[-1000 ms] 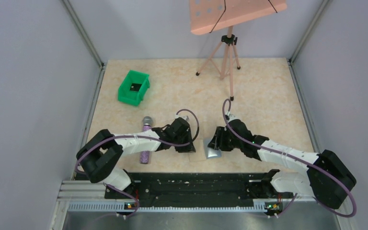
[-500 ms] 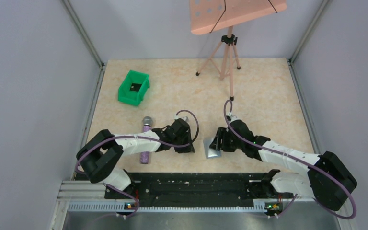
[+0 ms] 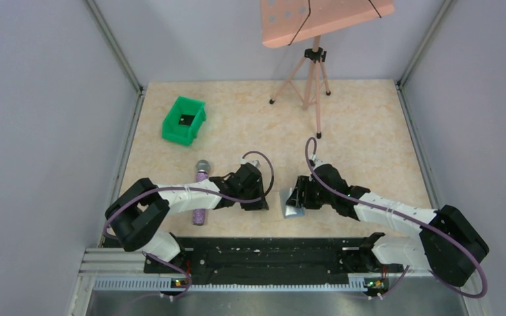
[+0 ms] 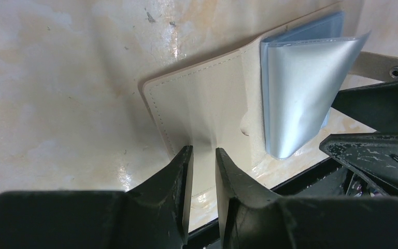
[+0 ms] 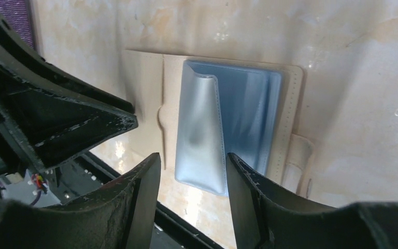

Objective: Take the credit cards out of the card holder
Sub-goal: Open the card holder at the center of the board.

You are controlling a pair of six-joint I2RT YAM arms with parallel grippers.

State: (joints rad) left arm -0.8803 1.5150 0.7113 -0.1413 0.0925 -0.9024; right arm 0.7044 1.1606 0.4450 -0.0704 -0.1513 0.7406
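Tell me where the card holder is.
In the top view the card holder lies open near the front edge of the table, between the left gripper, which rests on its beige flap, and the right gripper.

Arms low, converging, left gripper [image 4: 203, 152] resting on the card holder [image 4: 207, 104], right gripper [image 5: 193, 158] spread.

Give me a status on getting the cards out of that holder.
Done: the card holder lies open on the table. In hand: the left gripper rests on its beige flap, while the open right gripper straddles a raised blue-grey sleeve, not closed on it. Left: no card shows outside the holder; pulling them out remains.
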